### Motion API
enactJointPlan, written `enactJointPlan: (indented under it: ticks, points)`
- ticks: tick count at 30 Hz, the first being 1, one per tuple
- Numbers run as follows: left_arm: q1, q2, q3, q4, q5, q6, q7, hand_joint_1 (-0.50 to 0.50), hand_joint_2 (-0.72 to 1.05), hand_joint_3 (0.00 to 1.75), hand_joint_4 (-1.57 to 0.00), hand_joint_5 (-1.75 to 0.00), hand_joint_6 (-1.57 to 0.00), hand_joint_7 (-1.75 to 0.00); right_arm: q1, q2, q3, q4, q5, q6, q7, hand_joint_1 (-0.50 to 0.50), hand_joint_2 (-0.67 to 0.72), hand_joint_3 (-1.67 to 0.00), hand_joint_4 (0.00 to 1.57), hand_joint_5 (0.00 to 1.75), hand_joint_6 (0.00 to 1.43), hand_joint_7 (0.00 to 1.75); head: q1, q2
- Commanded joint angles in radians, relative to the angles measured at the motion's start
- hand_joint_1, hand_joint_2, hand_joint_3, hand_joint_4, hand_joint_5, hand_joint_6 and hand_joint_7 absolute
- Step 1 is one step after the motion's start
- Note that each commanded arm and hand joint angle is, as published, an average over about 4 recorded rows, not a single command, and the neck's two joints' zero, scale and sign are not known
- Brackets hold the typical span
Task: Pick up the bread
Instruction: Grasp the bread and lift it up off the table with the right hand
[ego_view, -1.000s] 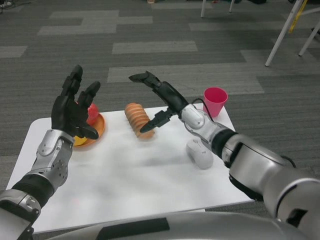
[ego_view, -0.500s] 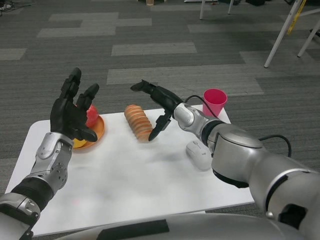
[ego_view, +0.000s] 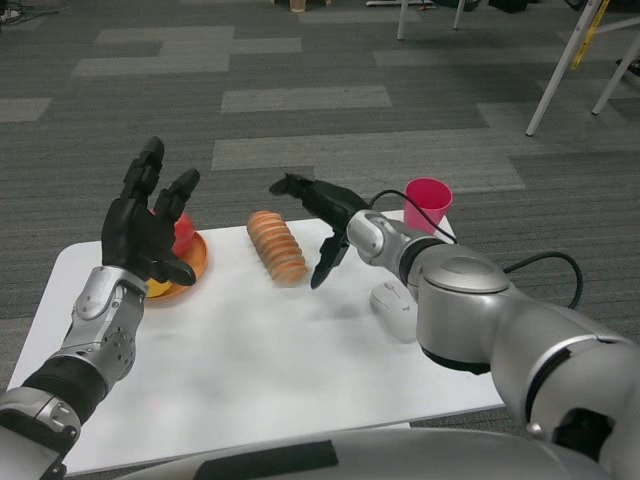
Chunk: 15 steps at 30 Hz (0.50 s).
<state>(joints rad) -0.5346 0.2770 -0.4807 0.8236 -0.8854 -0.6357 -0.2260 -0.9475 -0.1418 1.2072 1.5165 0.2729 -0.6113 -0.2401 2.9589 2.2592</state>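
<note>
Head view: my right hand (ego_view: 322, 225) has sunk beside the ridged golden-brown bread loaf (ego_view: 277, 246) on the white table (ego_view: 250, 350), fingers spread, holding nothing yet; my left hand (ego_view: 148, 225) waits open over the orange plate (ego_view: 195, 262).

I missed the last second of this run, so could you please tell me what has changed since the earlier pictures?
The right hand has come down beside the bread, its forearm swinging inward and its lower fingers shifting from the loaf's front to its right side. It is open and holds nothing. The bread, the left hand, raised and open over the orange plate, the pink cup and the mouse stayed put.
</note>
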Motion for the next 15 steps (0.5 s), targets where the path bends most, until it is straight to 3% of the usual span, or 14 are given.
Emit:
enactJointPlan:
  ticks: [1,5,11,15]
  points:
    - [0.013,-0.002,0.002,0.003,-0.001,-0.002,0.000,0.50,-0.46,0.09,0.00,-0.51,0.00,0.00,-0.019,0.004,0.075,-0.005,-0.001,0.005,0.005,-0.46,-0.10,-0.16,0.00,0.00,0.00,0.56,0.001,0.001]
    - [0.015,-0.002,0.002,0.003,-0.002,-0.002,0.000,0.50,-0.46,0.09,0.00,-0.51,0.00,0.00,-0.019,0.009,0.165,-0.015,0.000,0.003,0.028,-0.46,-0.10,-0.16,0.00,0.00,0.00,0.56,0.000,0.002]
    - [0.021,-0.004,0.002,0.003,-0.003,-0.004,0.000,0.50,-0.46,0.09,0.00,-0.51,0.00,0.00,-0.038,0.022,0.423,-0.040,-0.001,0.004,0.069,-0.46,-0.10,-0.16,0.00,0.00,0.00,0.56,0.004,0.009]
    - [0.025,-0.004,0.002,0.002,-0.003,-0.006,0.000,0.50,-0.46,0.09,0.00,-0.51,0.00,0.00,-0.044,0.024,0.487,-0.042,-0.001,0.005,0.078,-0.46,-0.11,-0.16,0.00,0.00,0.00,0.56,0.008,0.016]
